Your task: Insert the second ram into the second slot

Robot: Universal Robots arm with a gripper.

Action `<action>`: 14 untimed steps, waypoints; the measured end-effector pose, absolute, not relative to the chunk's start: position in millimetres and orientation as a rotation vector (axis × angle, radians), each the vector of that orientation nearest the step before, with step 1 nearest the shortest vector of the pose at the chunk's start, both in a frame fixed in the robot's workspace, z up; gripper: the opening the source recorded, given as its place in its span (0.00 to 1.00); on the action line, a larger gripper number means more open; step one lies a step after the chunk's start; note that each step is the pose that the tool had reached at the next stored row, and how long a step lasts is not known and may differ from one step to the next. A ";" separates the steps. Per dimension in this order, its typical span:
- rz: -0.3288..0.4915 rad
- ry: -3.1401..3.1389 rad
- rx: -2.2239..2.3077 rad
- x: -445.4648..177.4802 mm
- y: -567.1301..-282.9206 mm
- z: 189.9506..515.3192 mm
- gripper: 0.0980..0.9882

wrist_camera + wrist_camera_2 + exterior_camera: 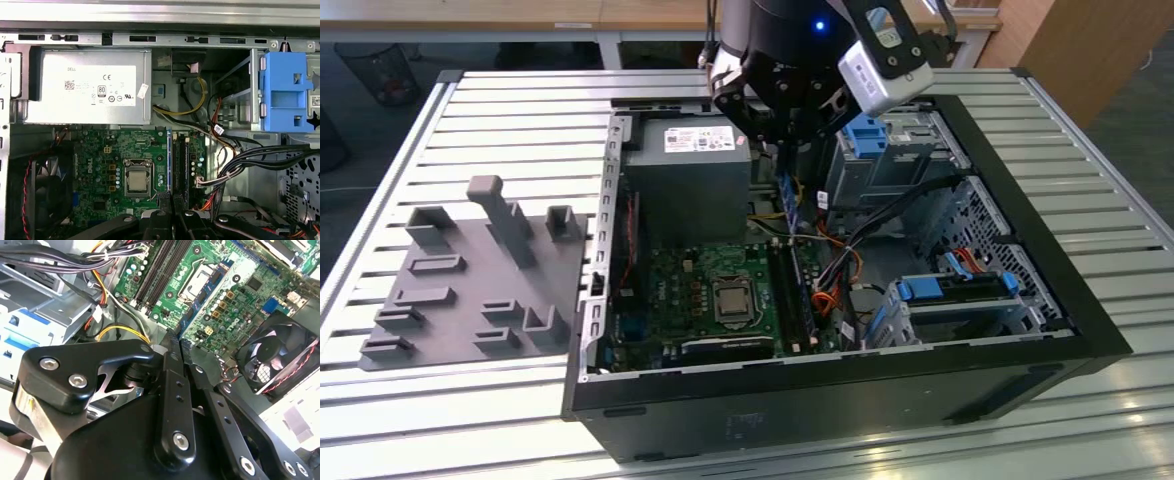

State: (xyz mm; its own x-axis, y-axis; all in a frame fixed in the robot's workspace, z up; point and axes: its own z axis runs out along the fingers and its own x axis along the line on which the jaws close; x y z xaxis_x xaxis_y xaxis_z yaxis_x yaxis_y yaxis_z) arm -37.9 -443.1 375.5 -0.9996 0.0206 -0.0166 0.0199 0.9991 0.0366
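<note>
surface: slatted metal table (520, 110) | on it: open computer case (827, 410) | grey holder tray (454, 335) beside it

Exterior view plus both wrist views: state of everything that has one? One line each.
computer case: open, side panel off
second ram: held by the gripper above the board, not seated in a slot
gripper: shut on the second ram
processor socket: exposed, no cooler on it
case fan: blades look still
ram slots: cannot tell if any is filled
</note>
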 end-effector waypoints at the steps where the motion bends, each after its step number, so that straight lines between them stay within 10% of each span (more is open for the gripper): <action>1: 0.057 3.124 0.036 -37.9 -443.2 375.3 0.04; 14: 0.057 3.124 0.037 -37.9 -443.8 369.8 0.04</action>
